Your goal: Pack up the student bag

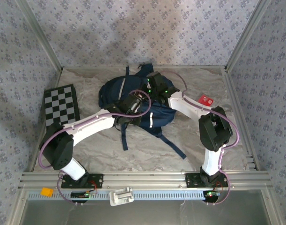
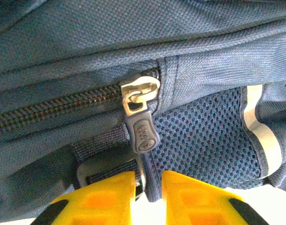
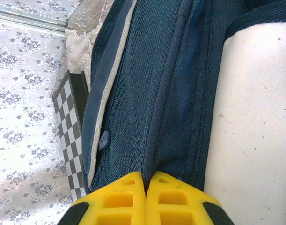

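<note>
- Right now the student bag (image 1: pixel 112 91) is lying in the middle of the table (image 1: pixel 194 150), and both arms are reaching over it.
- On the bag, the left gripper (image 2: pixel 149 183) is sitting just under the grey zipper pull (image 2: pixel 142 133). Its yellow fingers are standing slightly apart with an edge of bag fabric in the gap. Whether they are actually clamping anything, I cannot tell.
- The right gripper (image 3: pixel 144 183) is fully closed and appears to be pinching a thin ridge of the bag's mesh fabric.
- The likeliest slip is the left fingers closing on cloth or the grey buckle (image 2: pixel 103 164) beside the pull, because the pull is hanging just clear of the fingertips.
- If the pull is caught, the zipper (image 2: pixel 49 112) may be jamming on loose fabric, since the bag is lying slack and creased.
- The right pinch is holding very little cloth, so it risks sliding off, and then the whole bag would be dragging along instead of the slider.
- The two wrists are working close together above the bag, so they could be knocking each other.
- Loose straps (image 1: pixel 173 145) are trailing from the bag's near side toward the arm bases, where a forearm could be snagging them.
- A checkerboard (image 1: pixel 61 105) is lying left of the bag and a red packet (image 1: pixel 206 100) right of it, both apart from it.
</note>
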You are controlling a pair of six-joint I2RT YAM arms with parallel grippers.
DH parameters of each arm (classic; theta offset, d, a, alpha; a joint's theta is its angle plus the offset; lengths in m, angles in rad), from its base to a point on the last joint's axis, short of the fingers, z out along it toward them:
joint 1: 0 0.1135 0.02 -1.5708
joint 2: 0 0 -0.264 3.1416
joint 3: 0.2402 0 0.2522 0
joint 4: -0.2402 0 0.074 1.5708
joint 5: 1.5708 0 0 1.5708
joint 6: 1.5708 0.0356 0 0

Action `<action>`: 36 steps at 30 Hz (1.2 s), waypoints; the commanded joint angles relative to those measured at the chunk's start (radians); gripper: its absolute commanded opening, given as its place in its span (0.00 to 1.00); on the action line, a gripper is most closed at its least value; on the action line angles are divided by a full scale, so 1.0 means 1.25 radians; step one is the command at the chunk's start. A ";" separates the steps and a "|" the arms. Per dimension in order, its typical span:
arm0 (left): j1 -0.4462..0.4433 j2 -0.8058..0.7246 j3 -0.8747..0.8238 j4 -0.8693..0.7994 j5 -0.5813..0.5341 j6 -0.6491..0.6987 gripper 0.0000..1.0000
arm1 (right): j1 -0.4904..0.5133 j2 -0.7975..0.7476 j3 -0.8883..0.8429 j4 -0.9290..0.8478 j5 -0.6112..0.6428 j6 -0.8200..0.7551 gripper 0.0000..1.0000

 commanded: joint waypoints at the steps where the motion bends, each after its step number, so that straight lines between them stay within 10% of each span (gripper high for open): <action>1: 0.033 -0.018 0.060 0.075 -0.016 -0.039 0.24 | 0.028 -0.005 0.018 0.048 -0.078 -0.015 0.00; 9: 0.043 0.011 0.063 0.134 -0.089 -0.005 0.32 | 0.032 -0.008 0.013 0.052 -0.078 -0.013 0.00; 24: 0.076 -0.079 -0.037 0.204 -0.134 0.055 0.02 | 0.021 -0.031 -0.011 -0.005 -0.088 -0.070 0.00; 36: 0.084 -0.164 -0.159 0.231 0.016 0.093 0.10 | 0.008 -0.043 -0.019 -0.027 -0.115 -0.081 0.00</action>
